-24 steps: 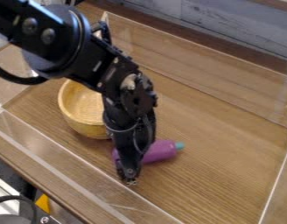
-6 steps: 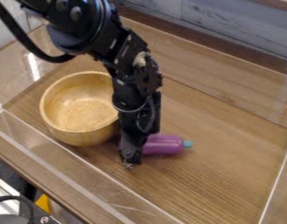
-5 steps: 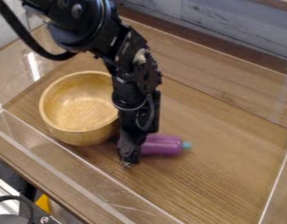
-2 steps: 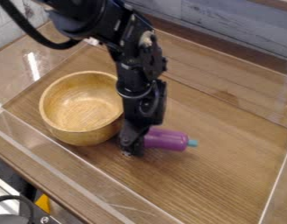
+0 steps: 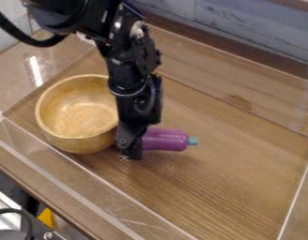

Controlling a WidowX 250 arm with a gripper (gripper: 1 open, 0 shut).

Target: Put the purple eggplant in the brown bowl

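One camera watches me from above and off to the side, looking steeply down across the wooden bench [image 5: 232, 178]. It sits fairly near: my end effector [image 5: 131, 150] lands just below frame center, my arm entering from the upper left.

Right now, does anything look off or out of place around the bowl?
Nothing stands out. The brown bowl sits upright and empty; the purple eggplant lies on its side at the hand, beside the bowl.
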